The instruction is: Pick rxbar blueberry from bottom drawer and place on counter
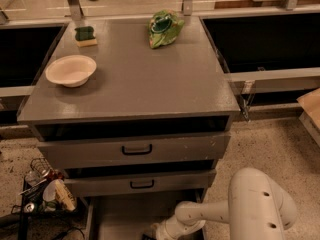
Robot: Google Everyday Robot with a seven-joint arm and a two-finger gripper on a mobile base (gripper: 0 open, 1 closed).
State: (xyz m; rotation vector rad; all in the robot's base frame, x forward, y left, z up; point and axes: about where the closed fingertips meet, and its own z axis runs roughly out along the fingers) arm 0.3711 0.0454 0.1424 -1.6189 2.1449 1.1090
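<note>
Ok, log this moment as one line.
pincer: low inside open bottom drawer | rxbar blueberry: not visible | counter: bowl, green bag, sponge

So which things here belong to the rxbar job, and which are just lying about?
Job:
bottom drawer, open
counter
gripper, low inside the bottom drawer
rxbar blueberry: cannot be made out

Lying about, all on the counter:
bowl
sponge
green bag
</note>
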